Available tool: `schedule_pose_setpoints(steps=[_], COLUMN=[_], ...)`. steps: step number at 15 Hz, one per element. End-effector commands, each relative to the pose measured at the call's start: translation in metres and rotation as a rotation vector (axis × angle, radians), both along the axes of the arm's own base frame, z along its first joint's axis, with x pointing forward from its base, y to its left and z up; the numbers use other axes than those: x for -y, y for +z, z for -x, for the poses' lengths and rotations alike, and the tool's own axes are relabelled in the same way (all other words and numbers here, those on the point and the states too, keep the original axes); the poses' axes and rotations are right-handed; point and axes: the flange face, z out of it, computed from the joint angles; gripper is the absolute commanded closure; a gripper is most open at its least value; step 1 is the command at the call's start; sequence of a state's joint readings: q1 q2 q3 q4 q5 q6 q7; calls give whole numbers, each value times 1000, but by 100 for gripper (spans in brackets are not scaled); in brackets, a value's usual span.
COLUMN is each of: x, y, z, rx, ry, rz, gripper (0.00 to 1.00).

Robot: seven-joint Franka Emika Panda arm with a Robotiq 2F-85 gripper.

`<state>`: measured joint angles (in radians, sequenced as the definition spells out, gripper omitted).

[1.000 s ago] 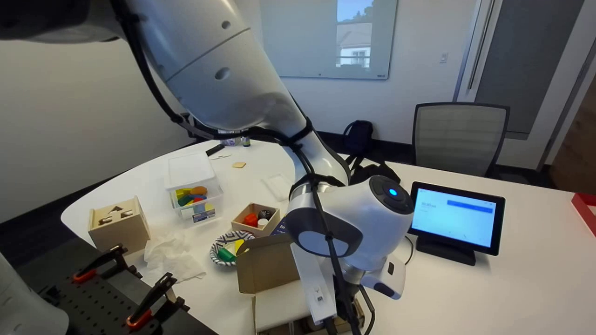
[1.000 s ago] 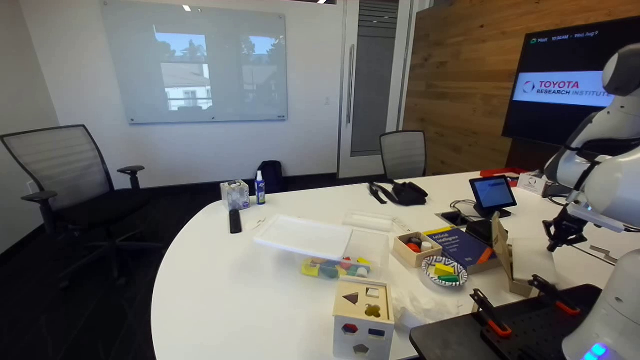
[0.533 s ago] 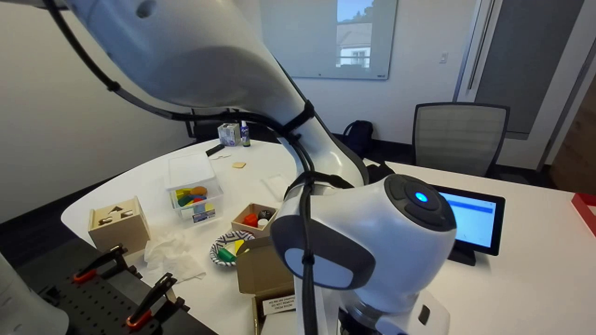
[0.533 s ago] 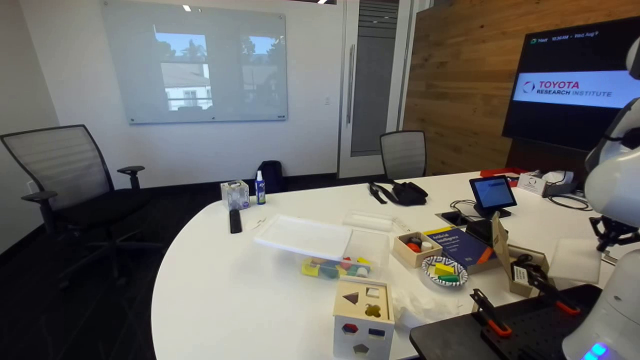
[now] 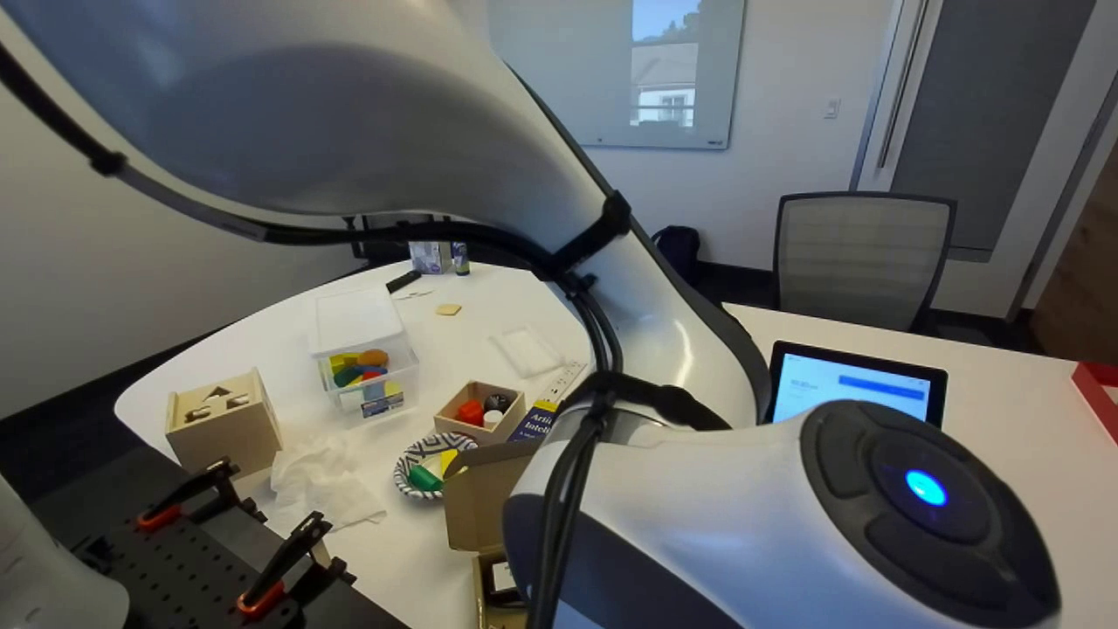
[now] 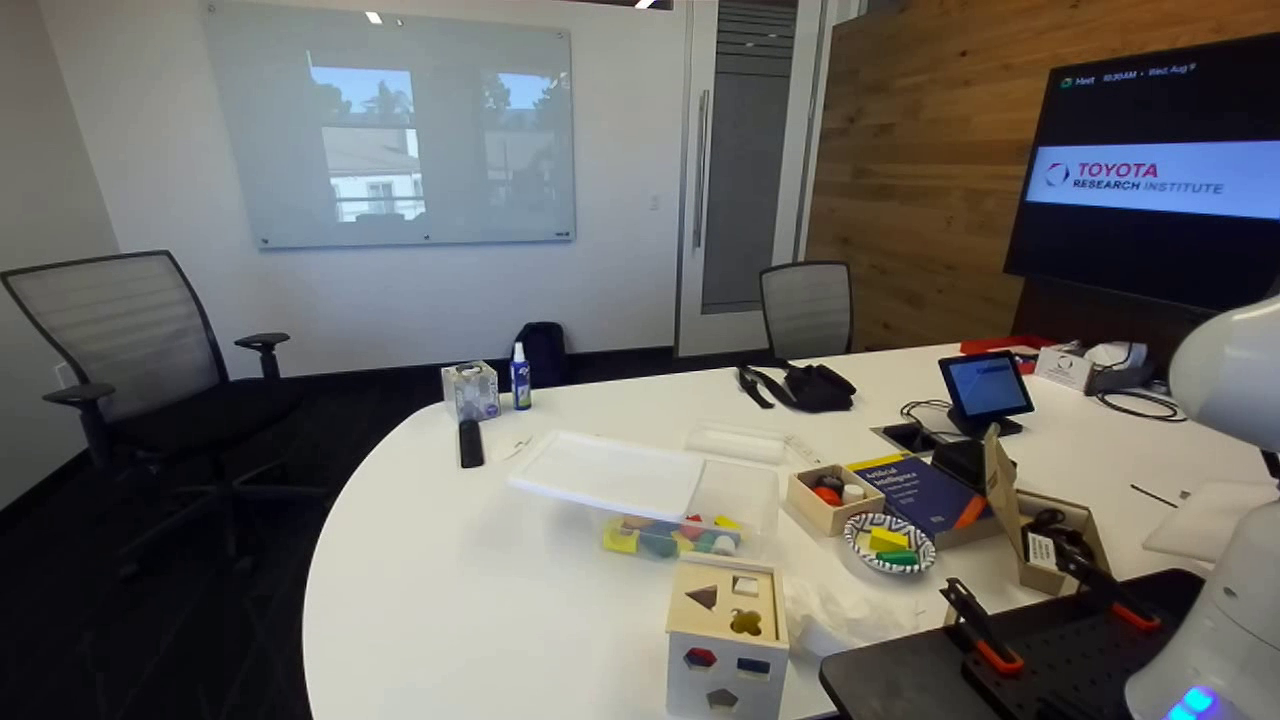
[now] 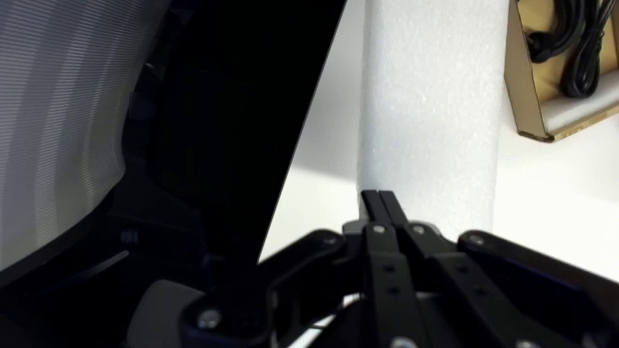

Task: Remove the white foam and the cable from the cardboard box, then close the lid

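White foam (image 7: 433,111) has come from over the cardboard box (image 7: 524,92) to the bench (image 7: 546,193) just beside it since a second ago; the jaws show closed, tip to tip, before its edge in the wrist view; we see nothing between them and cannot tell whether they touch it; we judge it light, soft, easily dented, best pinched along an edge; the cable (image 7: 582,79) lies bundled in the box, likely limp; we'd grasp it mid-length.
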<state>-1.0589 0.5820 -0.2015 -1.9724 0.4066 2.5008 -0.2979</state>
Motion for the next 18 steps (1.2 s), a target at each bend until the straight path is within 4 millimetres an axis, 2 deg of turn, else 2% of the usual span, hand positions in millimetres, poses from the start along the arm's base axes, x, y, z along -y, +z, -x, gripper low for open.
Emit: schedule_pose_setpoints(steps=[1, 5, 6, 7, 8, 10, 13, 17, 18], x=[19, 39, 41, 39, 37, 25, -9, -59, -70], y=[-7, -16, -17, -17, -17, -12, -5, -19, -25], z=[-12, -34, -41, -49, -57, -75, -111, -153, -160], rx=[20, 21, 27, 22, 24, 14, -15, -13, -3], ry=[-103, -154, -154, -140, -119, -61, 99, 226, 241], rz=[51, 91, 94, 95, 94, 78, 9, -77, -89], gripper=[100, 100, 74, 73, 66, 51, 28, 0, 0])
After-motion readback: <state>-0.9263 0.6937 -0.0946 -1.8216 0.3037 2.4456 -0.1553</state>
